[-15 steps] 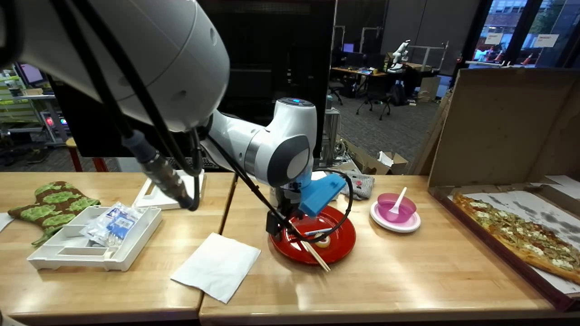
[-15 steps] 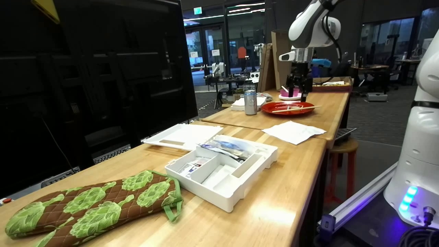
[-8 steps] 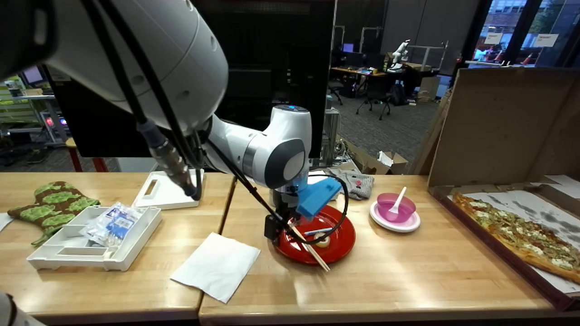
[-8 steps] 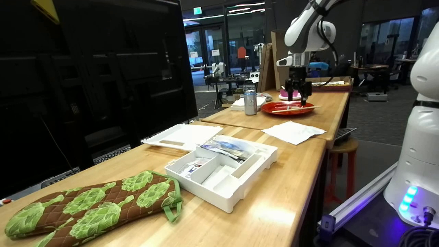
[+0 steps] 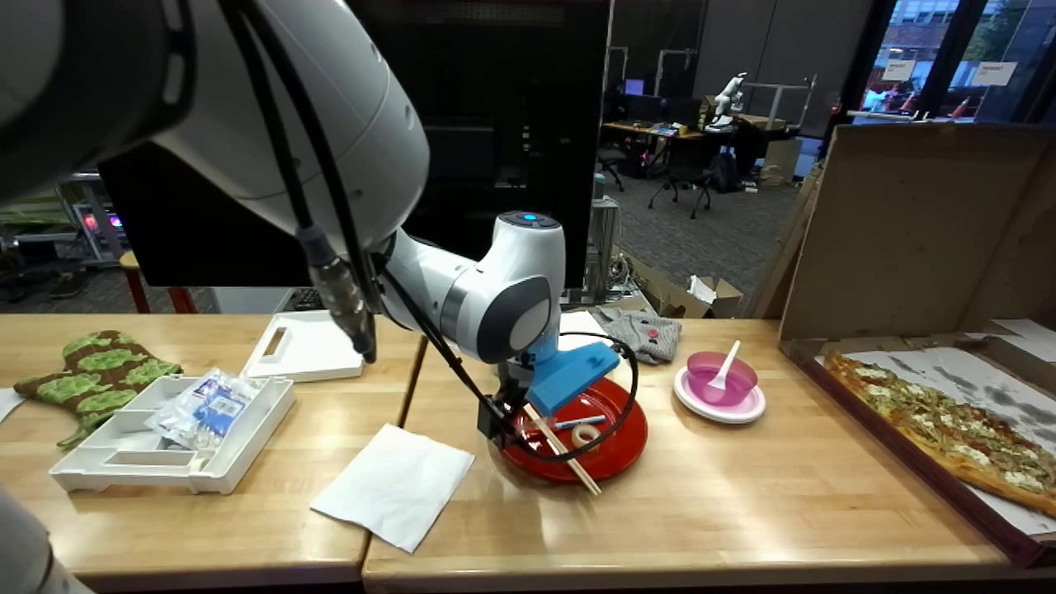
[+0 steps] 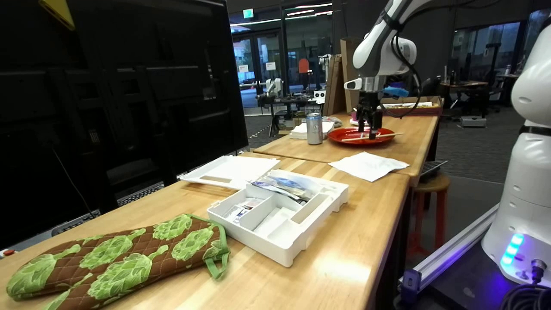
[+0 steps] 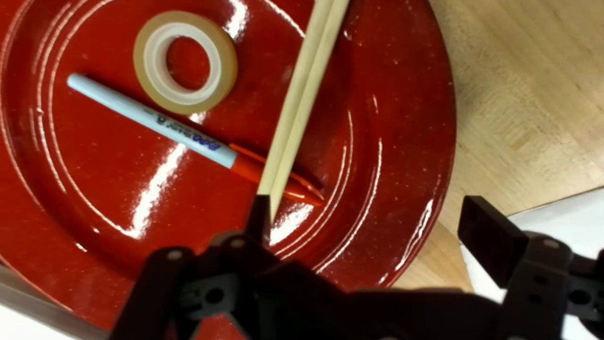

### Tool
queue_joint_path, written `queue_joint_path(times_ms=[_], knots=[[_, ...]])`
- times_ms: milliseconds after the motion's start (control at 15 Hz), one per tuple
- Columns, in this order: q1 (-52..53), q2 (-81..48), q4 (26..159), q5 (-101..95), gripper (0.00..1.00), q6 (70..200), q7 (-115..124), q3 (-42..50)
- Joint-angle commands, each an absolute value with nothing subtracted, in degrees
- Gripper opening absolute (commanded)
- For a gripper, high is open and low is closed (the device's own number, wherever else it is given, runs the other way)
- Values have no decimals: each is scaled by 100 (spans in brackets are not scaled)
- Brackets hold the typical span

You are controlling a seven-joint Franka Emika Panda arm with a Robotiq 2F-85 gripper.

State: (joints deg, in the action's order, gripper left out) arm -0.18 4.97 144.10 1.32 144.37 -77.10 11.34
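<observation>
My gripper (image 7: 370, 217) points down over the red plate (image 7: 410, 118), its fingers (image 7: 493, 243) spread wide. One fingertip hides the near ends of the wooden chopsticks (image 7: 297, 94) in the wrist view; whether I touch them, I cannot tell. They lie side by side on the plate, crossing the red cap (image 7: 247, 168) of a pale blue pen (image 7: 188, 138), and their far ends reach past the rim in both exterior views. Just beside the pen sits a roll of tape (image 7: 155, 61). My other finger shows outside the rim, in front of a white napkin (image 7: 561, 217).
</observation>
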Motion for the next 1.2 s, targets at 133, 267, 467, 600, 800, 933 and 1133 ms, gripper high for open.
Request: queue_joint_path(times_ms=[133, 267, 467, 600, 800, 933, 1133], knots=[[-221, 414, 14523, 255, 100, 15027, -7219, 952], [-248, 407, 14538, 238, 100, 15140, -7089, 940], [-270, 378, 14520, 237, 100, 15208, -6958, 938], [-288, 357, 14507, 232, 100, 15231, -6890, 946], [-347, 325, 14483, 220, 100, 15227, -6841, 975], [-396, 299, 14466, 225, 100, 15212, -6840, 988], [-458, 255, 14443, 250, 90, 15189, -6867, 994]])
